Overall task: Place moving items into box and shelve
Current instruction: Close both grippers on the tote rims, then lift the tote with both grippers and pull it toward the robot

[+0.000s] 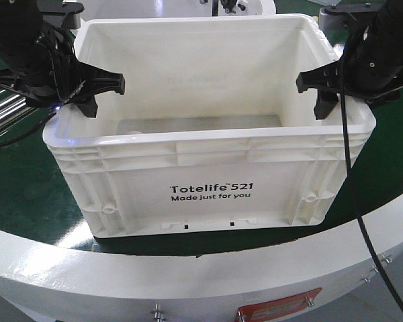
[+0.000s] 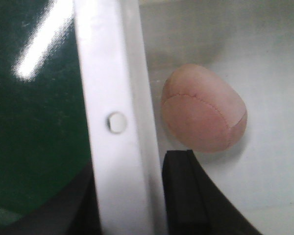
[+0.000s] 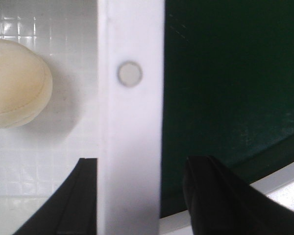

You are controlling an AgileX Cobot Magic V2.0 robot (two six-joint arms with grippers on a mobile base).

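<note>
L gripper [image 1: 104, 97] is straddling the box's [image 1: 208, 168] left wall, one finger inside, one outside; in the L wrist view both are looking pressed against the rim [image 2: 120, 63], so I'm calling it clamped on the box. R gripper [image 1: 311, 97] is sitting the same way on the opposite wall, but its outer finger [image 3: 220, 200] is showing a strip of green between itself and the rim; jaws apart there, not biting yet.

Why like this? Box is too wide for one arm, so each arm is taking a short side, approx mid-wall, which should be keeping the load level for a lift; the rim is the only part thin enough to pinch. Both balls are lying inside, so packing is looking done to me, w/ the shelving part not begun; box is resting on the green table [image 1: 27, 201].

Now the looks. Box is showing as a big white plastic tote, ribbed under the rim, black print "Totelife 521 / Made just for you" facing the front cam. Pink ball [image 2: 203, 110] is sitting on the box floor just beside the left wall, near the inner finger but apart from it; dull pinkish-brown, stitched seams, a bit squashed, prob soft. Yellow ball [image 3: 14, 83] is lying on the gridded floor near the right wall, not touching it; pale, one seam showing, half cut off by the frame edge.
</note>
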